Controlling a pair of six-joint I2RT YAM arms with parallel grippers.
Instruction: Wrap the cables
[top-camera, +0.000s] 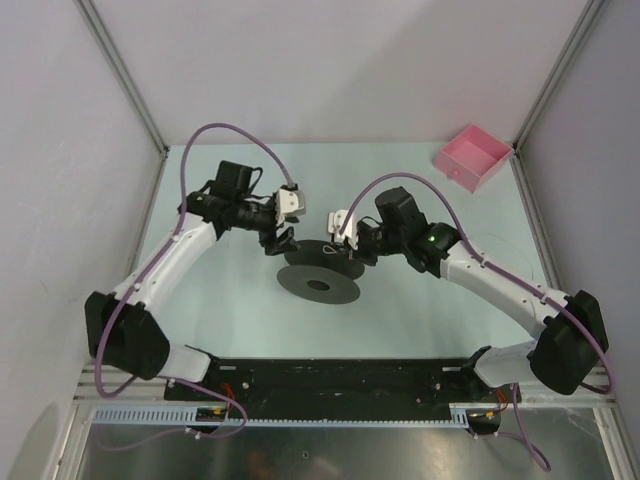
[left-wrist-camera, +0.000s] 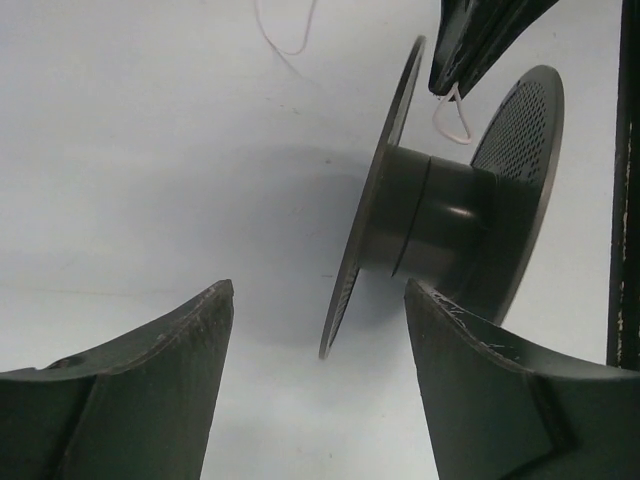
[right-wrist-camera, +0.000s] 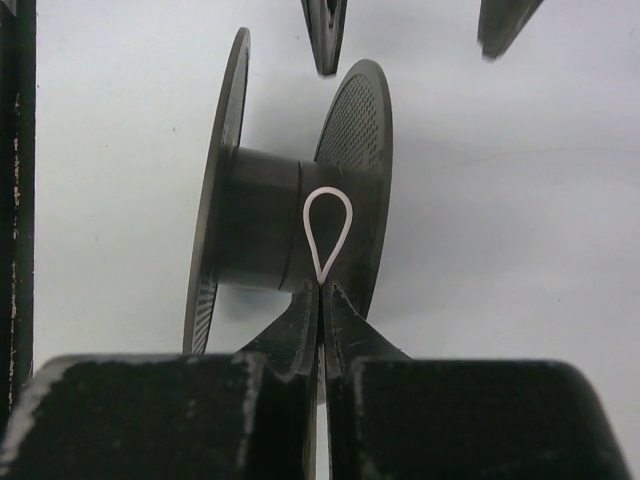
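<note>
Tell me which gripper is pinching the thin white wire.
The right gripper: jaws shut on the wire loop; the left gripper is open and empty.

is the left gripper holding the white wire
No, the left gripper stands open; the wire loop is pinched in the shut right gripper.

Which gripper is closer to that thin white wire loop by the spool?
Right. The right gripper pinches the base of the wire loop beside the spool. The left gripper hangs open on the spool's opposite side, clear of the loop.
</note>
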